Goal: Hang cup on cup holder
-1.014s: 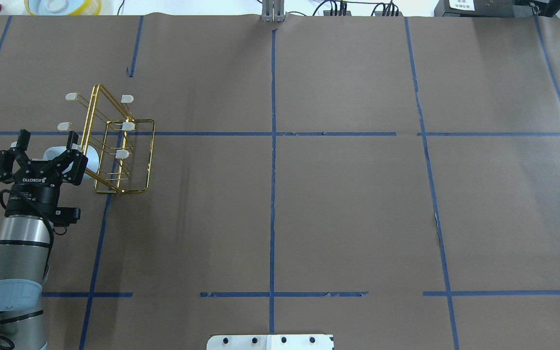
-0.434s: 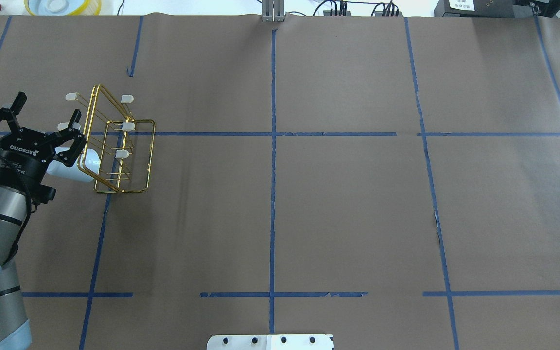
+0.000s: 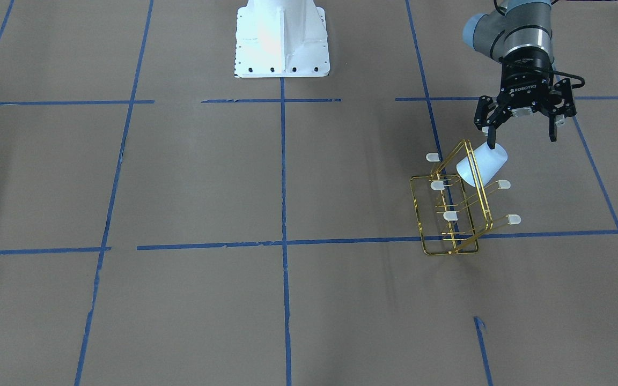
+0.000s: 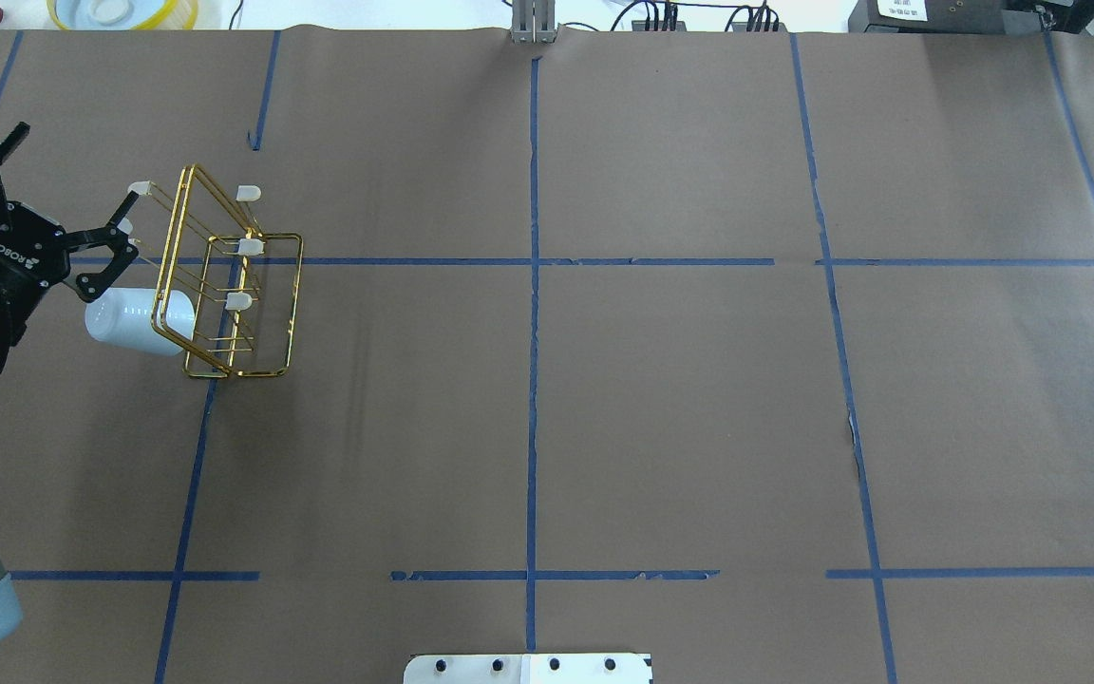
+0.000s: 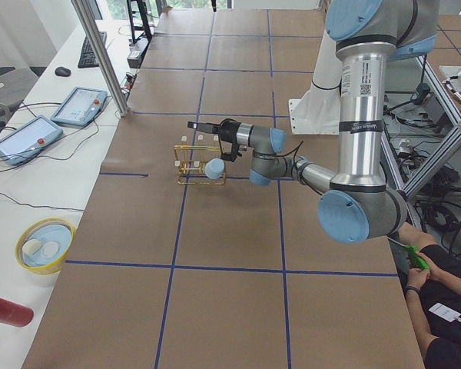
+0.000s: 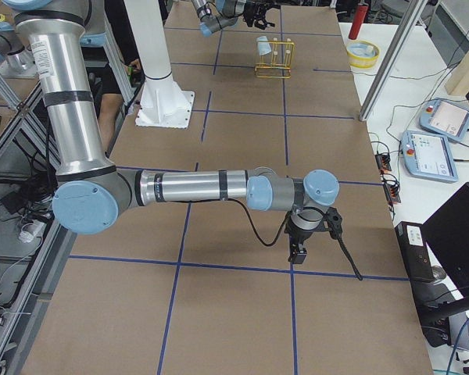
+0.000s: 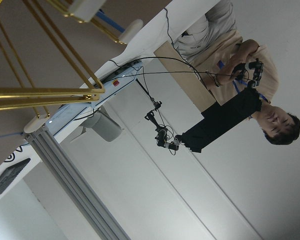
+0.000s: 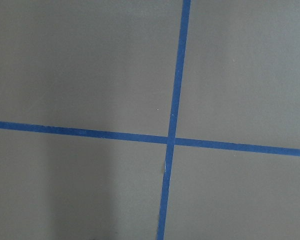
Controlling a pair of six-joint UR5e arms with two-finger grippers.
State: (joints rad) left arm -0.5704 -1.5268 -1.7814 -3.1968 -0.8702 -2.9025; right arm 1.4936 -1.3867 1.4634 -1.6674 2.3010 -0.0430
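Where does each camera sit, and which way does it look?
Front-facing: across the table, facing the robot; base, left arm, left gripper.
Overhead: behind the robot, looking down; left arm.
Exterior left: table's end; left arm near.
Exterior right: opposite end; right arm, right gripper near.
Left wrist: past the cup holder at a person.
Right wrist: down at taped table; no fingers.
Shared: first two show the cup on the cup holder.

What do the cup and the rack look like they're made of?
Cup: probably plastic, pale blue-white, smooth with a soft sheen. Rack: thin metal wire, it seems, shiny gold finish; its prong tips carry whitish caps, perhaps rubber or plastic.
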